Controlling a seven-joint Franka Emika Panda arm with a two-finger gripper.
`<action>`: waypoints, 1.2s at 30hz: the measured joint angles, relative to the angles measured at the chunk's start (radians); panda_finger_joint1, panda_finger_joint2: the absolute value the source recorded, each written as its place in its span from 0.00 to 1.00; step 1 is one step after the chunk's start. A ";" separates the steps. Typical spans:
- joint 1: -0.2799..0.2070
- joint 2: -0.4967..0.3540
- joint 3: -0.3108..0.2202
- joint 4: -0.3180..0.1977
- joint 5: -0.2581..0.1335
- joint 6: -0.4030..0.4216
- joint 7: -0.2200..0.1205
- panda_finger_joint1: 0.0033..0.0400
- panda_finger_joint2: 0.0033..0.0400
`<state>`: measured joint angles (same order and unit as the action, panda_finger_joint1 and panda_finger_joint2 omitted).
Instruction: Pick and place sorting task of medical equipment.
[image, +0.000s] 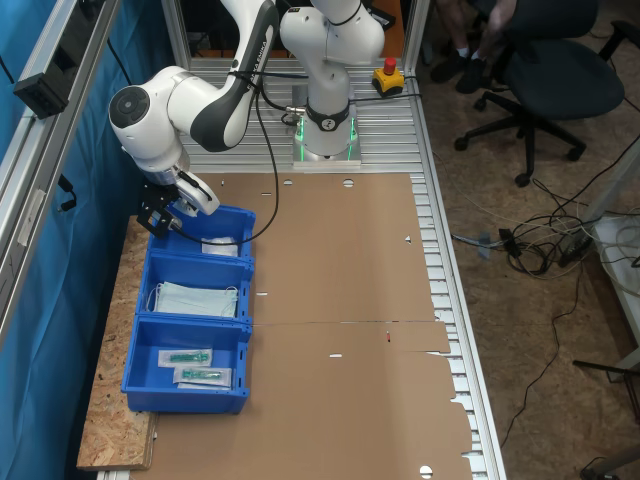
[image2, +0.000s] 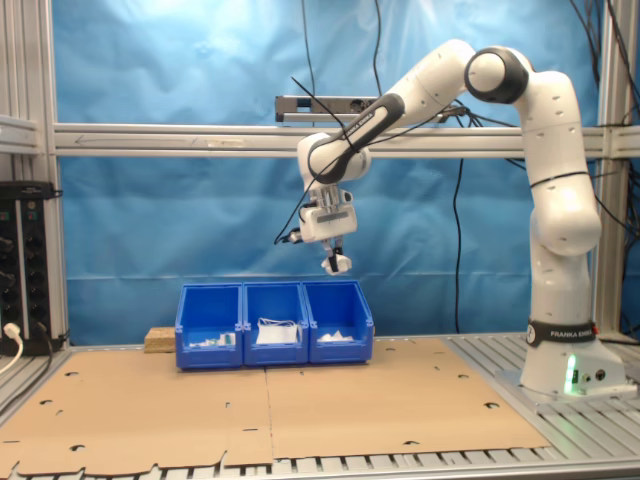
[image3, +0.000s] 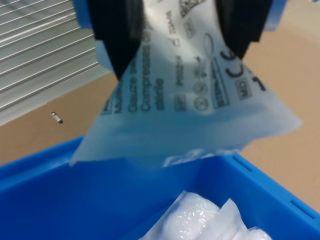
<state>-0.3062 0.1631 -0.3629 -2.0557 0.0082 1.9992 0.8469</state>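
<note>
The gripper (image2: 337, 262) is hanging above the end compartment of a row of blue bins (image2: 274, 322), its fingers (image3: 116, 37) pinching a white sealed packet (image3: 192, 107) that is dangling over the rim. More white packets (image3: 205, 220) are lying in that compartment, with pale blue masks (image: 196, 298) in the middle one.
</note>
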 joint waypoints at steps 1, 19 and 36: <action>0.000 0.000 0.000 0.000 0.000 0.000 0.000 0.14 0.14; 0.005 0.000 0.000 0.003 0.000 0.000 0.000 0.86 0.86; 0.188 0.000 -0.010 0.104 0.000 0.000 0.000 1.00 1.00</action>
<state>-0.1187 0.1628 -0.3734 -1.9513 0.0083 1.9991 0.8469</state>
